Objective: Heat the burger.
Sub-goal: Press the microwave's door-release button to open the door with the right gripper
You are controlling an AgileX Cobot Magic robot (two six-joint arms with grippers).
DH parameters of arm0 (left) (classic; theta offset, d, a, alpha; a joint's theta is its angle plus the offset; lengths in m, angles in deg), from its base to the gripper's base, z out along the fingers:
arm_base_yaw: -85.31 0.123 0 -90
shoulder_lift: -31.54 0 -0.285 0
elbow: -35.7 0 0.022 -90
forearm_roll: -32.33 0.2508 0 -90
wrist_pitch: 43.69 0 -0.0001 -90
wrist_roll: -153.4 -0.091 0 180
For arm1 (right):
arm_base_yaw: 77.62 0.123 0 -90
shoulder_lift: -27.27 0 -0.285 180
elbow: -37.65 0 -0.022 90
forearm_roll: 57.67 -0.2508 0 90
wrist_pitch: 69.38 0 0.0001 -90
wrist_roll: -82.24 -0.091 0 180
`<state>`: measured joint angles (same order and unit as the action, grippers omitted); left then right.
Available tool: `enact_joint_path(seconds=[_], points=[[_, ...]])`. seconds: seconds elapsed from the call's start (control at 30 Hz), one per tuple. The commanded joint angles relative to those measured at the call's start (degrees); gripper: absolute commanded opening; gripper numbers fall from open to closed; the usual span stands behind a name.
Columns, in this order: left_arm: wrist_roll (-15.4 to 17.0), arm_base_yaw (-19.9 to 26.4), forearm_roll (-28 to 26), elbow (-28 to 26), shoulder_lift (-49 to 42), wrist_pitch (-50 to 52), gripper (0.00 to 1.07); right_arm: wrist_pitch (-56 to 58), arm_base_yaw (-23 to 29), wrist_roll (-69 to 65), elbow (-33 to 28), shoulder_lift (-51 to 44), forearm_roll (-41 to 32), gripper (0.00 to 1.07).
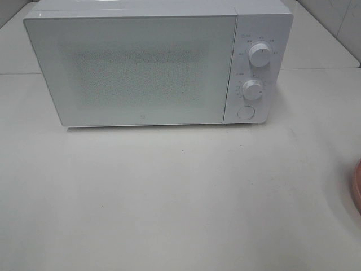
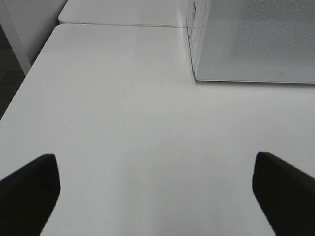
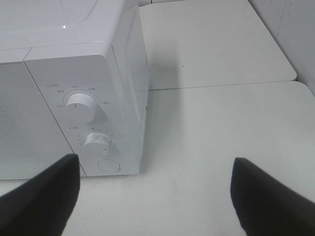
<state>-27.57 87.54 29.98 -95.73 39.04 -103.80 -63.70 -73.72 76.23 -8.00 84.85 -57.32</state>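
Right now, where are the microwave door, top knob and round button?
microwave door (image 1: pixel 135 70): high view, panel middle.
top knob (image 1: pixel 260 55): high view, its face.
round button (image 1: pixel 246 112): high view, its centre.

Spread pincer (image 3: pixel 155 189) near white microwave (image 3: pixel 59 73)
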Motion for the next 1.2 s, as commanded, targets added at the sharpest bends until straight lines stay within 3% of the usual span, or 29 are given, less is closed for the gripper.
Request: enact_joint_path(seconds=[0.03, 0.33, 0.57, 0.9, 1.0, 1.2], points=[[-0.06, -0.29, -0.57, 0.29, -1.55, 0.69, 1.01, -4.76, -0.29, -0.4, -0.34, 2.86, 0.11, 0.78], [-0.06, -0.29, -0.57, 0.29, -1.55, 0.69, 1.01, -18.28, 1.09, -6.42, -6.65, 9.05, 0.11, 0.7], [-0.06, -0.29, -0.57, 0.29, -1.55, 0.69, 1.01, -25.44, 9.85, -8.65, -11.12, 11.69, -0.34, 0.7], [-0.06, -0.29, -0.57, 0.29, -1.55, 0.69, 1.01, -29.16, 17.13, -13.29, -12.32, 16.9, -1.32, 0.7], [-0.06, -0.29, -0.57, 0.29, -1.55, 0.69, 1.01, -30.48, 18.45, -15.07, -12.32, 19.71, -5.56, 0.7], [-0.06, -0.29, -0.57, 0.29, -1.55, 0.69, 1.01, -34.43, 18.96, -30.6, -12.32, 24.18, -8.08, 0.61]])
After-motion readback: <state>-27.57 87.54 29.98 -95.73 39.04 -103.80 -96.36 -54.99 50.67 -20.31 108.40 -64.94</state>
